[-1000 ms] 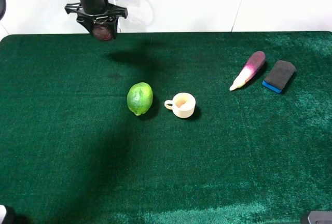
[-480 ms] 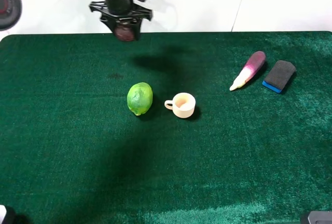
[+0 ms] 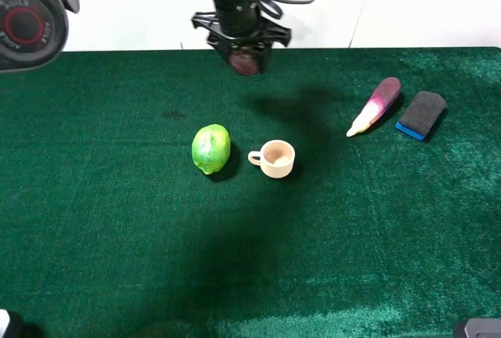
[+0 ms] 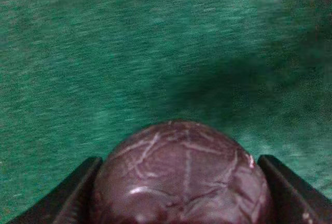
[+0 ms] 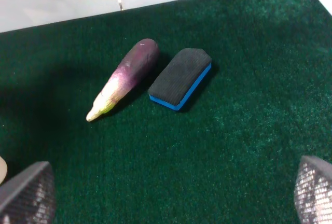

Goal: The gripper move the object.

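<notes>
My left gripper (image 3: 245,55) is a black claw on a large grey arm. It is shut on the small dark maroon round fruit (image 3: 246,62) and holds it in the air over the far middle of the green cloth. In the left wrist view the fruit (image 4: 181,175) fills the lower part, with pale whitish lines on its skin, between the two black fingers (image 4: 70,195). My right gripper (image 5: 166,193) is open, its grey fingertips (image 5: 28,190) at the frame's corners, above the cloth near the eggplant and eraser.
A green lime-like fruit (image 3: 210,149) and a beige cup (image 3: 275,158) sit mid-table. A purple-and-white eggplant (image 3: 376,106) and a black-and-blue eraser block (image 3: 421,114) lie at the far right, also in the right wrist view (image 5: 123,79) (image 5: 180,78). A white wall stands behind.
My left gripper has carried the maroon fruit to the right along the far edge, from the far left toward the middle. The other objects have not moved.
</notes>
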Controlling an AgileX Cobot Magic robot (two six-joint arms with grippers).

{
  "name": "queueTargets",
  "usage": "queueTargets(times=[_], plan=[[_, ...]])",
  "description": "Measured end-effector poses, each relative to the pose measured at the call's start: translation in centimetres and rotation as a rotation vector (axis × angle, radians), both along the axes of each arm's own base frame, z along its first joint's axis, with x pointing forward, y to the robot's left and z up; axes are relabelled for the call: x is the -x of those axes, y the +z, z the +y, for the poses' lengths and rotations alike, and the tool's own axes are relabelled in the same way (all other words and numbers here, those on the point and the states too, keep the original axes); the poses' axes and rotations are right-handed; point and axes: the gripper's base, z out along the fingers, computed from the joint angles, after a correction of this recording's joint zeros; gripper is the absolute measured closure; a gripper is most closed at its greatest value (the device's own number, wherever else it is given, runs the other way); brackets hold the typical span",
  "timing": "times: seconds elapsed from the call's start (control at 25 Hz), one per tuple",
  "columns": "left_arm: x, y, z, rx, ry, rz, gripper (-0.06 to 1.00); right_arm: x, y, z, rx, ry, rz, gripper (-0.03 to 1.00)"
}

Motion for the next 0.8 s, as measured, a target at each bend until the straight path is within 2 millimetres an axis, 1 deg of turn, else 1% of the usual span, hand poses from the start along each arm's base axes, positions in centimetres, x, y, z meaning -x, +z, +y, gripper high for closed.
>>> queueTargets(times=[0.28, 0.44, 0.8], plan=[[1.1, 0.3, -3.3, 0.053, -0.026, -0.055, 0.33, 0.0, 0.0, 0.0, 0.0, 0.0, 0.0, 0.28], [1.7, -0.1, -5.0, 0.083, -0.052, -0.09, 0.33, 0.0, 0.0, 0.0, 0.0, 0.0, 0.0, 0.28], [2.5, -2.8, -8.6, 0.146, -0.115, -0.193, 0.33, 0.0, 0.0, 0.0, 0.0, 0.0, 0.0, 0.28]])
